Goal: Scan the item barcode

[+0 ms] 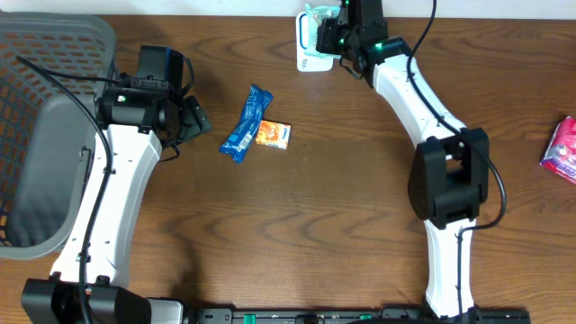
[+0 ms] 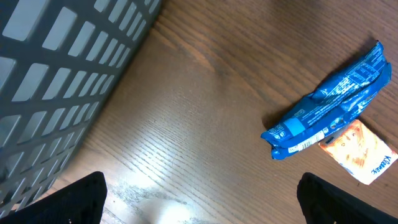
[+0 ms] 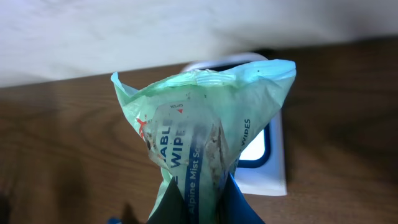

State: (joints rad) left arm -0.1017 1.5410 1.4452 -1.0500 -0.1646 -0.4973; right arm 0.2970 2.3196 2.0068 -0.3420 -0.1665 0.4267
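My right gripper (image 1: 327, 29) is shut on a pale green wipes packet (image 1: 319, 14) at the table's far edge. In the right wrist view the crumpled packet (image 3: 199, 118) stands up from between the dark fingers of the gripper (image 3: 201, 186), right in front of a white barcode scanner (image 3: 268, 169) with a lit window. From overhead, the scanner (image 1: 309, 58) lies flat just below the packet. My left gripper (image 1: 193, 121) hangs open and holds nothing, its fingertips (image 2: 81, 199) wide apart above bare wood.
A blue snack packet (image 1: 246, 123) (image 2: 329, 106) lies mid-table, with a small orange sachet (image 1: 272, 135) (image 2: 360, 149) touching it. A grey plastic basket (image 1: 36, 135) (image 2: 56, 81) fills the left side. A pink packet (image 1: 562, 148) sits at the right edge.
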